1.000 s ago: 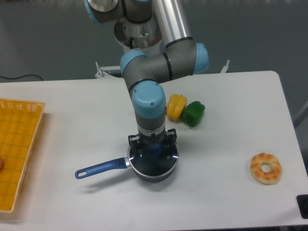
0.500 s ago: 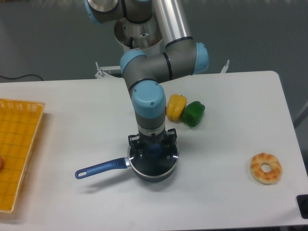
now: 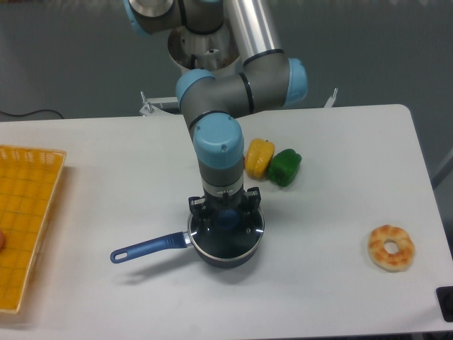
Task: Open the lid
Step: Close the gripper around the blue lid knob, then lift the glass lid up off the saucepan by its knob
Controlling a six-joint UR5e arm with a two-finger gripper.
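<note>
White tabletop (image 3: 333,170), saucepan (image 3: 225,241) near middle, lid (image 3: 233,237) seated on it. Pincer (image 3: 225,216) pointed straight down over blue knob (image 3: 226,221), presumably for centred lift; honestly couldn't tell if clamped.

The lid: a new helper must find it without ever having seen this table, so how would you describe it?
Find the robot arm; its gripper points straight down over a dark blue saucepan with a long handle. The lid sits on that saucepan: round clear glass, metal rim, blue knob, unlike the peppers behind.
</note>
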